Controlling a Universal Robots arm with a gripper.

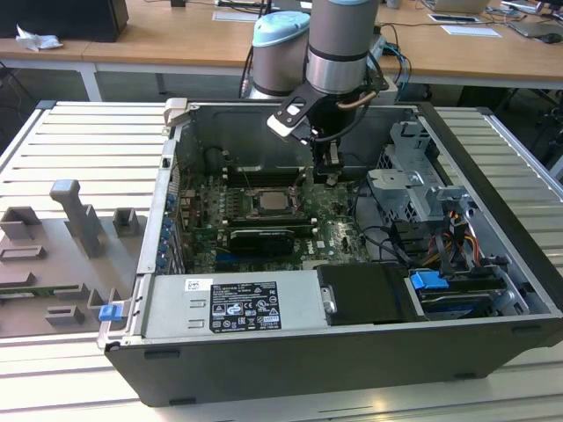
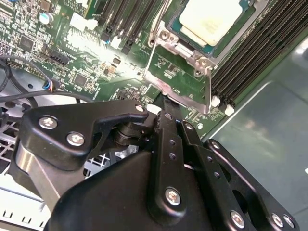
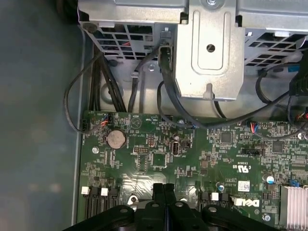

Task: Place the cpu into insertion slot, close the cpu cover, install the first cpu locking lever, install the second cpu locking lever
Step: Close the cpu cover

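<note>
Seemingly we're on the levers: cpu (image 1: 268, 202) seated, gripper (image 1: 330, 179) pressed together at its exterior-view two o'clock; latching needs firm pressure.

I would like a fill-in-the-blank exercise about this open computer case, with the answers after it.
The pale beige-silver square cpu sits on the ___ circuit board. The jaws of the black metal pincer are ___. In the exterior view, the small blue plastic clip lies outside the black computer case, on the view's ___.
Answers: green; shut; left.
</note>
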